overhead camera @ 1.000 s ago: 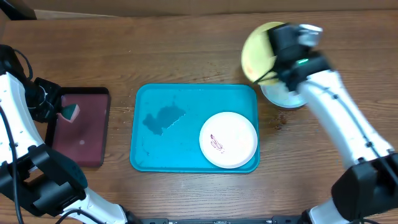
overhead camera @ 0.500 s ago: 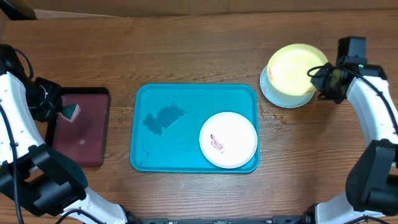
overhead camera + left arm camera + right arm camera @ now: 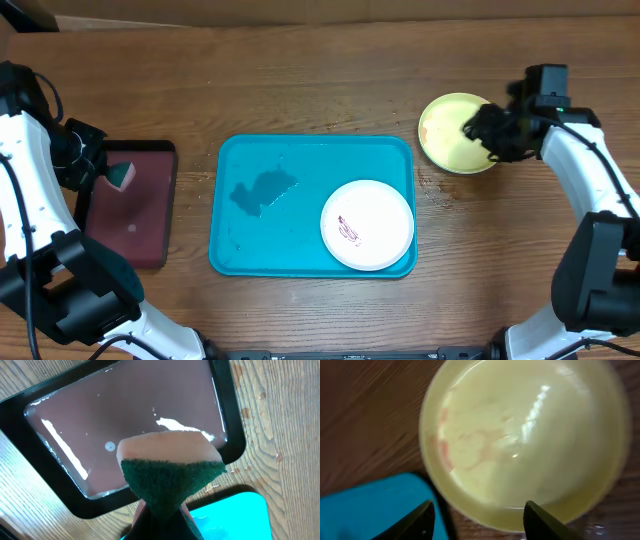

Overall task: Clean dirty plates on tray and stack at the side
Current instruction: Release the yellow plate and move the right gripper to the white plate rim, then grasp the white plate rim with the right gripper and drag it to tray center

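A lime green plate (image 3: 448, 135) lies flat on the table to the right of the turquoise tray (image 3: 250, 255), with faint reddish smears showing on it (image 3: 520, 435). My right gripper (image 3: 488, 132) hovers over its right part, open and holding nothing, with both fingertips (image 3: 422, 519) apart above the rim. A white plate (image 3: 367, 224) with a reddish smear sits in the tray's right half. At the far left my left gripper (image 3: 162, 522) is shut on a green-and-pink sponge (image 3: 170, 472) above the small maroon tray (image 3: 125, 415).
A wet patch (image 3: 262, 190) marks the turquoise tray's left half. Water drops dot the wood between the tray and the green plate (image 3: 440, 190). The maroon tray (image 3: 130, 225) lies left of the turquoise one, whose corner (image 3: 235, 515) shows by the sponge.
My right arm lowered the green plate, laid it flat on a pale plate beside the tray, and opened its jaws. The left arm with the sponge shifted only slightly.
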Available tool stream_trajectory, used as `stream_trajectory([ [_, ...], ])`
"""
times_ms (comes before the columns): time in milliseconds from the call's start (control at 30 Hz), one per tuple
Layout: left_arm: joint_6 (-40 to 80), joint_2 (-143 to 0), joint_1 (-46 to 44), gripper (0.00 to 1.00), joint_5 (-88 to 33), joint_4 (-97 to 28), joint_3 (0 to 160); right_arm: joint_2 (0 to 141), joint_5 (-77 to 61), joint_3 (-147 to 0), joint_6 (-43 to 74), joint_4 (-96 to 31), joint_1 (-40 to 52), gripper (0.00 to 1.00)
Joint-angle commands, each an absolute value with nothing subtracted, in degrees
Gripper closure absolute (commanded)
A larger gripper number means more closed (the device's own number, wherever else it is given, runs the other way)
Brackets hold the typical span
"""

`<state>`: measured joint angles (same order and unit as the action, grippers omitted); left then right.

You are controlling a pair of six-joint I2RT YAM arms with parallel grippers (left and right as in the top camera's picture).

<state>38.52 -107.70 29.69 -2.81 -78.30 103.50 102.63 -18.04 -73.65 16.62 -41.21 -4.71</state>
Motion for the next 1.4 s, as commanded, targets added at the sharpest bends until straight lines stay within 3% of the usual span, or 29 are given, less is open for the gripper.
stream_trajectory([
  [0,37.21,-108.29,28.91,0.96,-2.55,-78.19,103.24,102.56,-26.92,-73.43,5.80,-44.42,1.15,0.41],
  [200,37.21,-108.29,28.34,0.96,-2.39,-77.93,103.24,102.56,-15.94,-72.55,15.46,-50.09,12.86,0.42],
  [333,37.21,-108.29,28.29,0.96,-2.39,-77.95,103.24,102.59,-5.80,-72.36,14.31,-47.64,19.33,0.44],
  [467,35.88,-108.29,28.29,0.96,-2.44,-78.15,103.24,102.96,-1.15,-72.36,4.75,-48.40,23.77,0.47],
  [1367,35.75,-108.29,28.05,0.96,-2.61,-78.81,103.24,106.76,-1.76,-72.27,1.04,-52.71,24.75,0.51],
])
